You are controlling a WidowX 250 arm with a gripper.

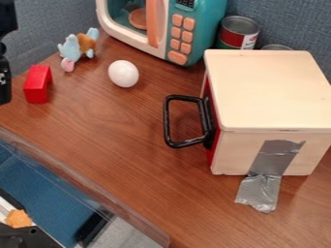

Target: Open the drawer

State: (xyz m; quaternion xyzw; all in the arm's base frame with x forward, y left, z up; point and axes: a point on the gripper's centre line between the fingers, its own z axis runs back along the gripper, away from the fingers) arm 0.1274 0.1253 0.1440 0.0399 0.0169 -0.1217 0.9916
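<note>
Black looped handle [167,121] projects from pale wooden box [271,89]; we cannot tell whether the black hand [5,80] is clenched.

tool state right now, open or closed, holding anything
Tool: at the left edge of the view; whether it is open or closed, and whether it is holding something, cannot be told.

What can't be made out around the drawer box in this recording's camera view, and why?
Camera view throughout:
- Wooden box: contents hidden by its top and walls.
- Rear can: mostly hidden behind the box.
- Toy microwave: cut off by the top edge.
- Display: too small to read.
- Black arm: cut off by the left edge.
</note>
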